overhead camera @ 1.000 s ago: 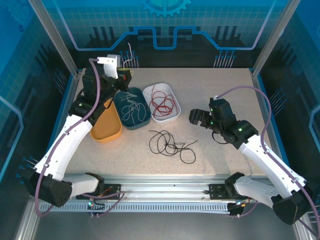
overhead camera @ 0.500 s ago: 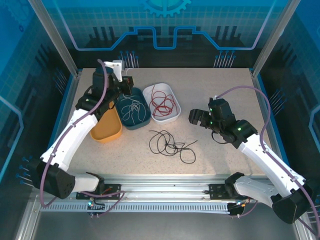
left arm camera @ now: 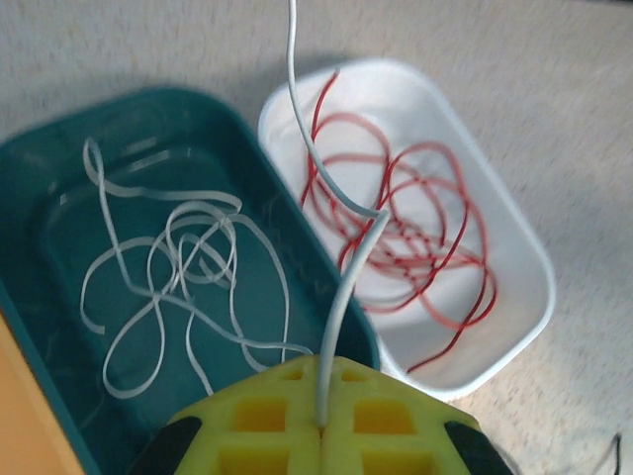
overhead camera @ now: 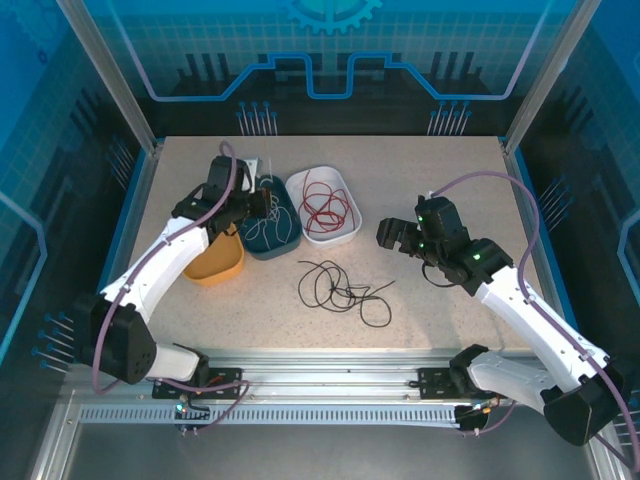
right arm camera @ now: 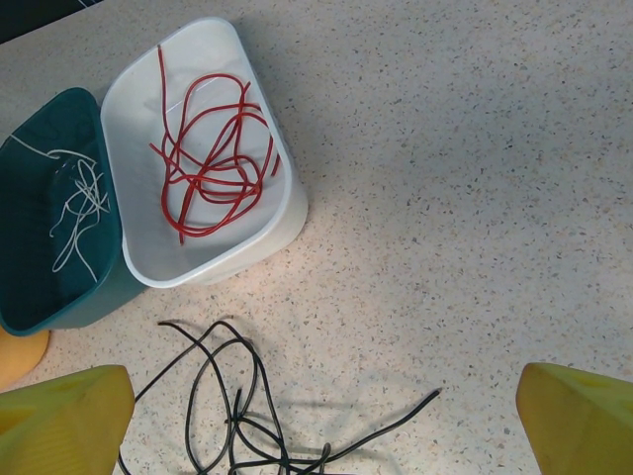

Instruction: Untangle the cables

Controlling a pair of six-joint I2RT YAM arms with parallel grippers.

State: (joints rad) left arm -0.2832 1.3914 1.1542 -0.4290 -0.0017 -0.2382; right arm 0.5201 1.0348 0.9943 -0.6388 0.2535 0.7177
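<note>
1. A speckled, stone-look desk (overhead camera: pixel 430 170) is carrying three smooth oblong bins.
2. An orange bin (overhead camera: pixel 215 265) is sitting leftmost.
3. The left tool (left arm camera: pixel 318 427) is pinching a strand of the thin white cable (left arm camera: pixel 198 242), whose curls are lying in the teal bin (left arm camera: pixel 40 168), probably feeding it in.
4. The glossy red cable (left arm camera: pixel 410 242) is lying coiled in the white bin (left arm camera: pixel 524 267), apparently sorted.
5. The black cable (overhead camera: pixel 335 285) is sprawling loose on the desk, with the right tool (overhead camera: pixel 392 236) gaping open nearby.
</note>
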